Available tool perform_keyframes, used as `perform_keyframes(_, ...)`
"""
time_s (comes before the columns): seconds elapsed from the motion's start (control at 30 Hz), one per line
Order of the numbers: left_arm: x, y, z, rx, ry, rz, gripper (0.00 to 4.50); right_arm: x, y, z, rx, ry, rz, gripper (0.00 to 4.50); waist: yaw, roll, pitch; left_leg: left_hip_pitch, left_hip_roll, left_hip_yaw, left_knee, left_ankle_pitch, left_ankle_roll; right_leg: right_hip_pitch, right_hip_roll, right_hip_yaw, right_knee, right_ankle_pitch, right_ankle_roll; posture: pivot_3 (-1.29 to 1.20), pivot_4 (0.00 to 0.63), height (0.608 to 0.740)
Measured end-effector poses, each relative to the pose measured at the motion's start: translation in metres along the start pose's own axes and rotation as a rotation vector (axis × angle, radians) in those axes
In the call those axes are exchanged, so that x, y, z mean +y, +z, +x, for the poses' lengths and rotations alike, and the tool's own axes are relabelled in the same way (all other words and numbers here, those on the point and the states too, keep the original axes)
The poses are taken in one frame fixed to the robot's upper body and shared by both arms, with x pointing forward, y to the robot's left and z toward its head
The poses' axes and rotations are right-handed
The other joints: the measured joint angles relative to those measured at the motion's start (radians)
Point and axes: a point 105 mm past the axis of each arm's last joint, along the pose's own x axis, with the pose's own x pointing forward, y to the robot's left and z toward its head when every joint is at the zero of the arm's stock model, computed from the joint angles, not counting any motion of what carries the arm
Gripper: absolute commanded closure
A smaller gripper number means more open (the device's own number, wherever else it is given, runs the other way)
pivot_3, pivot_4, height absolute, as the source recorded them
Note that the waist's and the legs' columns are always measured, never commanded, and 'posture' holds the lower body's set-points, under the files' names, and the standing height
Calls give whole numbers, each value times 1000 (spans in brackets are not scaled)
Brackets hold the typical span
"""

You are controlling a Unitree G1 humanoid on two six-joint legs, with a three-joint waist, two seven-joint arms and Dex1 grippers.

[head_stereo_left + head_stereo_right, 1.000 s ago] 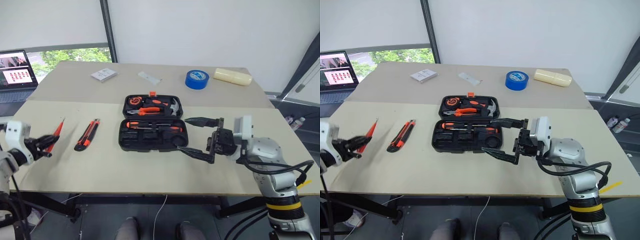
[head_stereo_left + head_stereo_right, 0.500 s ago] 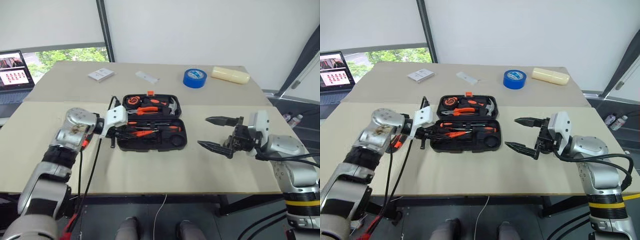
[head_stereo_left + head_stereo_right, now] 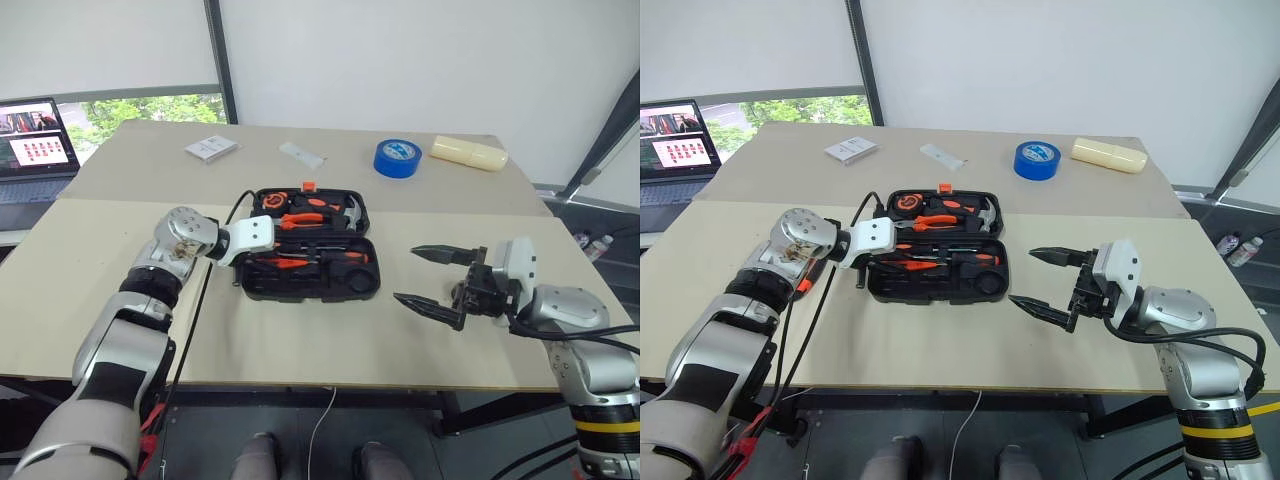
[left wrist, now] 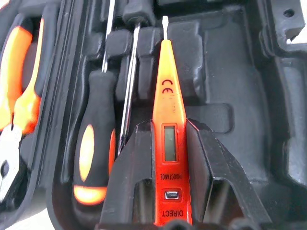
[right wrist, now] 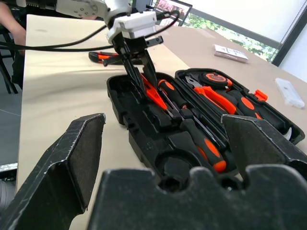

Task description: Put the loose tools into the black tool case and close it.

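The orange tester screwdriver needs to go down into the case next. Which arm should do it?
The left. Its claw is shut on the orange tester screwdriver and already hangs over a slot in the open black tool case. The right claw is open, holds nothing, and sits off to the side of the case.

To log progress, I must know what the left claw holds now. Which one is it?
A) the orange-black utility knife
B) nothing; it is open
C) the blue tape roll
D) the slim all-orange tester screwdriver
D: in the left wrist view the left claw is shut on the slim orange tester screwdriver, held over the slots of the open black tool case.
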Motion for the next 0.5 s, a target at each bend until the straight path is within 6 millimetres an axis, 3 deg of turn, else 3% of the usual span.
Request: perform_keyframes(0.5,7,-1,9,111,8,43,4055,-6,11,13,-19,67,-37,0,1,0,0,0,0,0,1,0,0,0,0,0,2,1,0,0,150,740)
